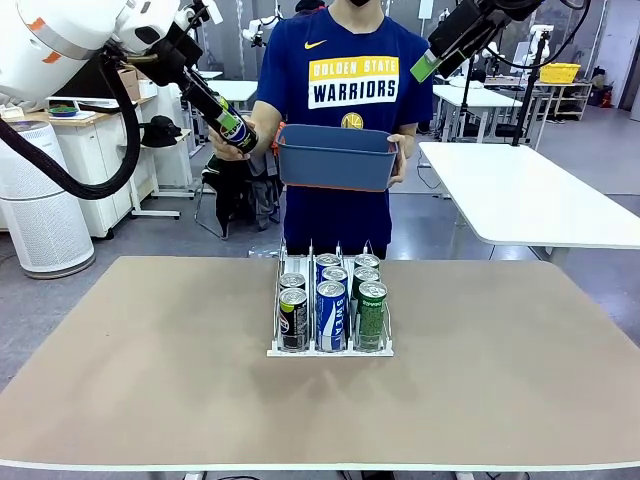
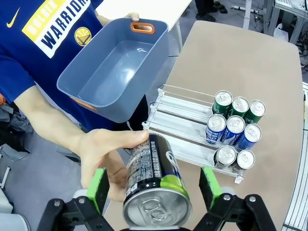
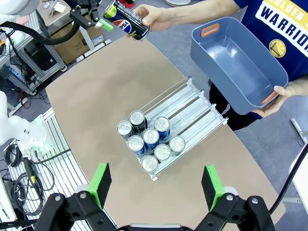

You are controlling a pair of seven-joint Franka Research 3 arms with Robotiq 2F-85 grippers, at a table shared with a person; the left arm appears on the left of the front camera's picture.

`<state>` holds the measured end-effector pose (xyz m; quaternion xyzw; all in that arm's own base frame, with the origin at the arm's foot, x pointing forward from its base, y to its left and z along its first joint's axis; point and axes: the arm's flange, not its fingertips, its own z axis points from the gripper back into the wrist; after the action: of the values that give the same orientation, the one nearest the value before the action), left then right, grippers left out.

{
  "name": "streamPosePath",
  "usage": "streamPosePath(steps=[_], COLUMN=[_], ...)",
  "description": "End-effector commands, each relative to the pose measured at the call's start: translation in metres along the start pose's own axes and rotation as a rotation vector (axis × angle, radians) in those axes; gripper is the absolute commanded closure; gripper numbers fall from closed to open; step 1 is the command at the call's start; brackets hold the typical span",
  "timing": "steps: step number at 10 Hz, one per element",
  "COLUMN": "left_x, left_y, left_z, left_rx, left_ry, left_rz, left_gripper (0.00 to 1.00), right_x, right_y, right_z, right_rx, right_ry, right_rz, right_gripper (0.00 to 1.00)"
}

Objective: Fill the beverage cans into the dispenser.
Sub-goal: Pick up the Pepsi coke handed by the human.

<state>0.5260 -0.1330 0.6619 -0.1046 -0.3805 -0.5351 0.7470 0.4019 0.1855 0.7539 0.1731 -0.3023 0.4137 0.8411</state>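
Handover step: person's hand point(image 2: 103, 161) pinches a black can point(image 2: 154, 185) and holds it between the left gripper point(image 2: 156, 185) pads. The jaws look wider than the can, with gaps on both sides, so I can't tell if it's gripped yet. Right gripper point(image 3: 156, 185) hangs spread wide, high above the dispenser point(image 1: 330, 345).

The can sits up and left of the dispenser, off the table's far edge. Person's other hand holds the blue tub point(image 1: 335, 157) behind the dispenser.

Next: firm clamp, person lets go, then carry to the black lane, the one with two cans against three in the others.

Left wrist view shows the pad-to-can gap; front view hides it. Right wrist view shows the free rear lanes.
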Motion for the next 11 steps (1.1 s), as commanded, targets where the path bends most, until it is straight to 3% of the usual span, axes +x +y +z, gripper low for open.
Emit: streamPosePath(steps=[1,3,4,11], left_x=[-0.0008,-0.0017,-0.0015,-0.0019], left_y=[0.0008,0.0013,0.0006,0.0034], left_z=[0.0005,0.0004,0.0004,0.0060], left_rx=[0.001,-0.006,-0.005,-0.015], left_ry=[-0.001,0.048,0.056,0.070], left_rz=[0.002,-0.005,0.000,0.015], left_gripper=[0.33,0.93,1.00,1.00], right_x=[0.0002,0.0002,0.0002,0.0002], right_y=[-0.0002,-0.0002,-0.0002,-0.0002], right_z=[-0.0001,-0.0001,-0.0001,-0.0001], right_rx=[0.009,0.009,0.009,0.009], right_ry=[-0.007,-0.007,-0.007,-0.007], right_rz=[-0.006,-0.006,-0.006,-0.006], right_gripper=[0.00,0.00,0.00,0.00])
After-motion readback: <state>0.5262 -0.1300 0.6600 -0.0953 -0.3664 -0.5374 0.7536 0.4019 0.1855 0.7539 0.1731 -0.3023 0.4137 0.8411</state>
